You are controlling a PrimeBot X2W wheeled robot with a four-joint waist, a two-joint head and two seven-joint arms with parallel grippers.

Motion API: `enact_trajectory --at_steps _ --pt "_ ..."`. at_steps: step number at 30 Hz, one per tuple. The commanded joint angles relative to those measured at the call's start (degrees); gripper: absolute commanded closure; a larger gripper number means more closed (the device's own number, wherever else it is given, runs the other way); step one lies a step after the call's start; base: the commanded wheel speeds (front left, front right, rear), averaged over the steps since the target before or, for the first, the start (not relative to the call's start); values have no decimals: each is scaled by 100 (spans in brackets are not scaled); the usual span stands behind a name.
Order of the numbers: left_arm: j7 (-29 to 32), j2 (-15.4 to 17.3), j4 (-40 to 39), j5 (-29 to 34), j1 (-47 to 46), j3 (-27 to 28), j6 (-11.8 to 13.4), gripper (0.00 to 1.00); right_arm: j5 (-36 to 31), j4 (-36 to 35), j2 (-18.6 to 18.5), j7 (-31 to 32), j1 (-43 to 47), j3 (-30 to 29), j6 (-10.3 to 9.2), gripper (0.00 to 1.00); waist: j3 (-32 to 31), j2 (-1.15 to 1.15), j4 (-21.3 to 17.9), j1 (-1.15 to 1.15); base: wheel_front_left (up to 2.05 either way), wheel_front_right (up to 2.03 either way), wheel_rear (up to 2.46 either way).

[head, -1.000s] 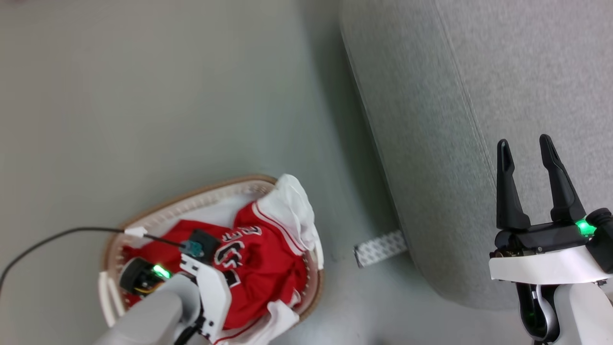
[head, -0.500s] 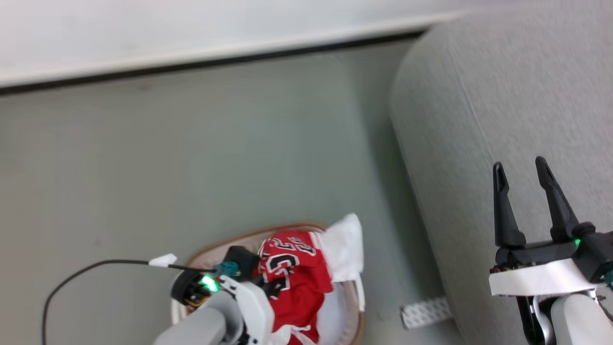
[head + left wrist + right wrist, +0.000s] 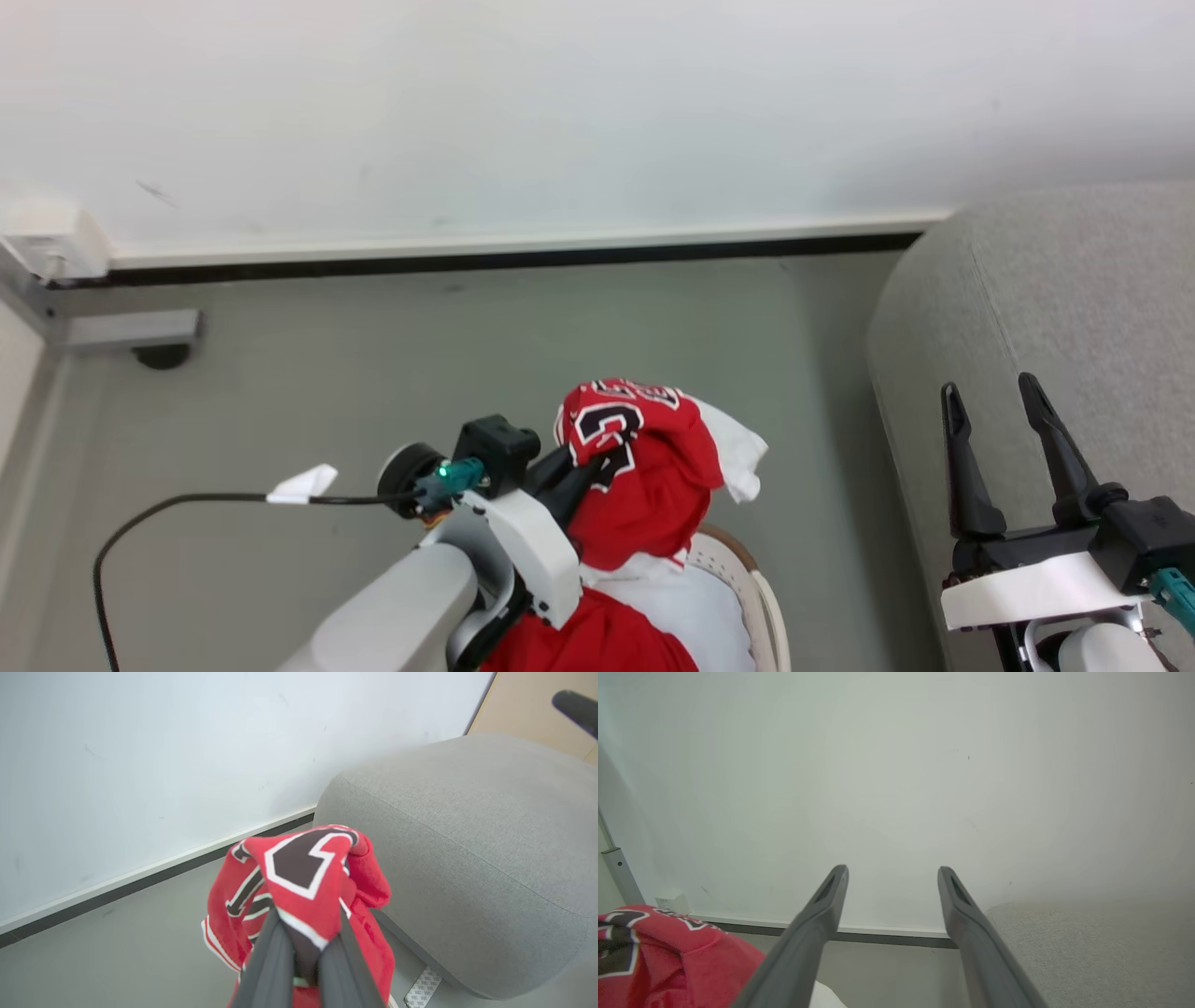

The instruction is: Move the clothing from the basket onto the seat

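A: Status, left gripper (image 3: 309,933)?
B: Clamped tight on the clothing (image 3: 299,872), numerals bunched over the fingertips; long axis hanging downward toward the basket (image 3: 764,597) beneath.
A: And right gripper (image 3: 990,387)?
B: Spread wide, holding nothing, above the seat (image 3: 1055,271). Seat just right of the clothing, floor (image 3: 812,373) between; wall (image 3: 560,112) behind.

White wall (image 3: 560,112), dark baseboard (image 3: 467,262), grey floor (image 3: 373,364)

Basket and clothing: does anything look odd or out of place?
Nothing spilled or damaged. The red jersey hangs bunched from the shut left gripper above the basket, with white fabric sticking out beside it; whether that is a separate piece caught up with it, I cannot tell.
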Motion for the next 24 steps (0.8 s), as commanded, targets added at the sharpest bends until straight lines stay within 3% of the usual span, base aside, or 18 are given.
enact_trajectory --at_steps 1,12,24 --pt "-3 55 -152 131 90 121 21 100 73 16 -26 2 84 22 -12 0 -241 0 208 1 0 0 0" --pt "-5 161 -1066 283 -109 801 101 100 211 85 -25 3 280 354 -12 0 -673 0 396 1 0 0 0" --pt "56 235 -1723 148 -224 973 281 100 117 90 -25 3 353 856 -12 0 -873 0 508 1 0 0 0"
